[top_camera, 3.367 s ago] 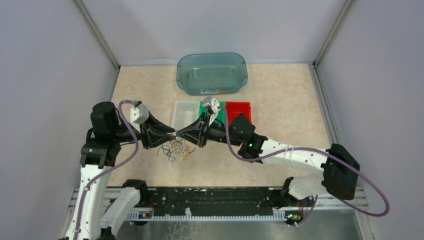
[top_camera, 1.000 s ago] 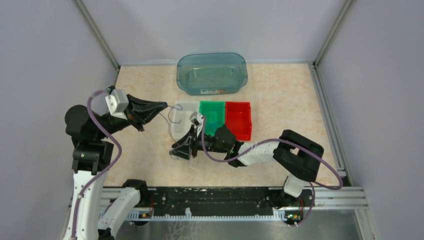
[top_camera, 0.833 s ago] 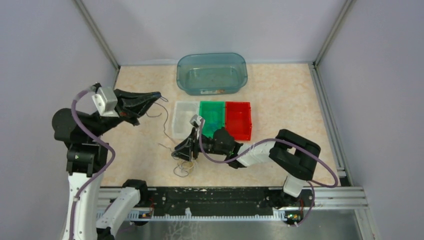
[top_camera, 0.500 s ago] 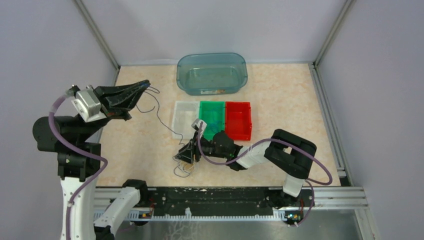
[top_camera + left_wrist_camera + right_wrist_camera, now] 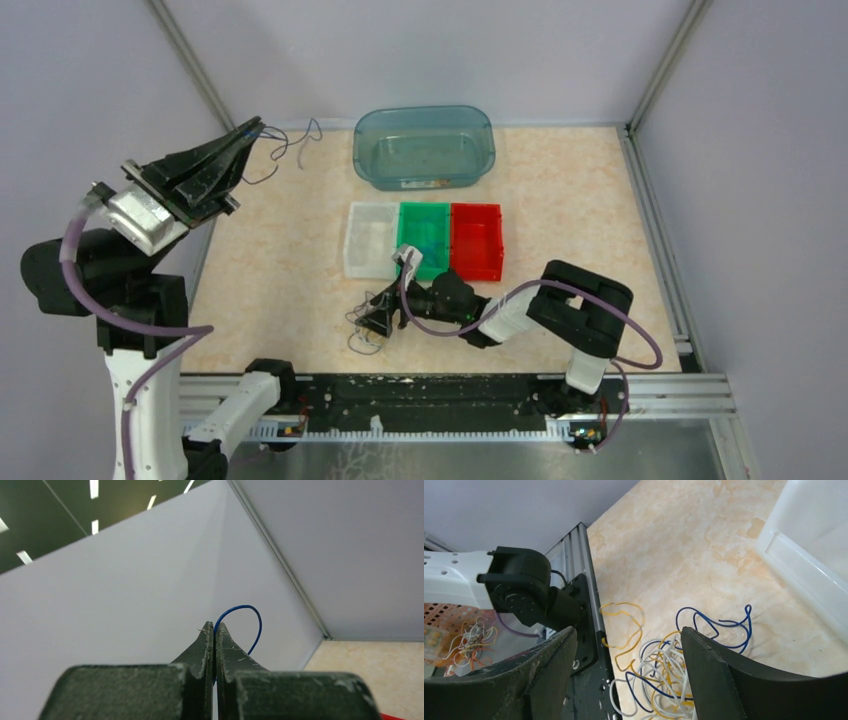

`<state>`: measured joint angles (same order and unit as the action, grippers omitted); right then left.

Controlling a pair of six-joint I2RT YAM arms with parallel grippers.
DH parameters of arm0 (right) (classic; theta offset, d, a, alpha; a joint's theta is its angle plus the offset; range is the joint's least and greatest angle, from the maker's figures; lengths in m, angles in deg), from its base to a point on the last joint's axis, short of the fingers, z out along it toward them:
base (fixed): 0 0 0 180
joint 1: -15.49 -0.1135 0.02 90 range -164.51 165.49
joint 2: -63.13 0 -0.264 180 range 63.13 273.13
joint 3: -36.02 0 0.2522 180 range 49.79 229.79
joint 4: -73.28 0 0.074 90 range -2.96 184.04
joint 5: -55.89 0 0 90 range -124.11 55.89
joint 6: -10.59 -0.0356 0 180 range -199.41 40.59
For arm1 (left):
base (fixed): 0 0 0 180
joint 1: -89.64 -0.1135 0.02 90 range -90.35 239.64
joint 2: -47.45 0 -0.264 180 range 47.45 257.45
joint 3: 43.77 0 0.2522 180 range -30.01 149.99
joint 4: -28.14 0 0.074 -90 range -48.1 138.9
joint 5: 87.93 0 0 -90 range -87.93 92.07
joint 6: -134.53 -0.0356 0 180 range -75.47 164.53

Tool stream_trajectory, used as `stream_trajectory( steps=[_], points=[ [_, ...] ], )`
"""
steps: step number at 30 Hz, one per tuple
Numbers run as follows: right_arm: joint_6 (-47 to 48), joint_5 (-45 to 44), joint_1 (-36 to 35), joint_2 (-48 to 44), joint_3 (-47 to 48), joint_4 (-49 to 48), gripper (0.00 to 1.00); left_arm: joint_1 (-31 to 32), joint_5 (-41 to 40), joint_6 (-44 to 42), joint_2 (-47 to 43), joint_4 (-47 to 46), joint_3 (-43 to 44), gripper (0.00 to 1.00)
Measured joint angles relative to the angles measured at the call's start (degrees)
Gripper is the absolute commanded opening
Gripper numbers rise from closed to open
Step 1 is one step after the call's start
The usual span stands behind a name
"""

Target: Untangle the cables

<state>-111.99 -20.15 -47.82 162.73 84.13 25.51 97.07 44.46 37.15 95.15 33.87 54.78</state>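
Observation:
A tangle of white, yellow and blue cables [image 5: 364,331] lies on the table near the front edge. My right gripper [image 5: 378,318] is low over it, jaws open. In the right wrist view the tangle [image 5: 664,672] sits between and below the spread fingers [image 5: 706,662], and nothing is gripped. My left gripper [image 5: 252,128] is raised high at the back left and shut on a thin blue cable [image 5: 288,143], which hangs loose in the air from its tip. In the left wrist view the blue cable [image 5: 252,612] loops out from the closed tips of that gripper [image 5: 215,628].
A white bin [image 5: 352,240], a green bin [image 5: 424,212] and a red bin [image 5: 476,212] stand in a row mid-table. A teal tub [image 5: 424,112] is behind them. The white bin's wall [image 5: 809,575] lies close behind the tangle. The metal front rail [image 5: 586,585] runs just in front of it.
My left arm has swung up and back to the left, pulling the blue cable free of the tangle. My right gripper has opened and dropped well down toward the front over the tangle.

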Motion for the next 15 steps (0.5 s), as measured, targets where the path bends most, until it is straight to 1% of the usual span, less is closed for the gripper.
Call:
stream_trajectory(
  steps=[4, 7, 15],
  points=[
    [0.2, -0.7, -0.2, -0.3, -0.3, -0.3, 0.77, 0.0, -0.6, -1.7, 1.4, -0.6, 3.6, 0.0],
    [1.2, -1.3, -0.3, -2.6, -0.3, 0.6, 0.78, 0.0, 0.3, -1.9, 1.3, -0.3, 4.0, 0.0],
    [6.7, -2.0, 0.1, -20.0, 3.3, 7.8, 0.82, 0.0, 4.5, -1.1, 0.1, 3.0, 1.2, 0.0]
  ],
)
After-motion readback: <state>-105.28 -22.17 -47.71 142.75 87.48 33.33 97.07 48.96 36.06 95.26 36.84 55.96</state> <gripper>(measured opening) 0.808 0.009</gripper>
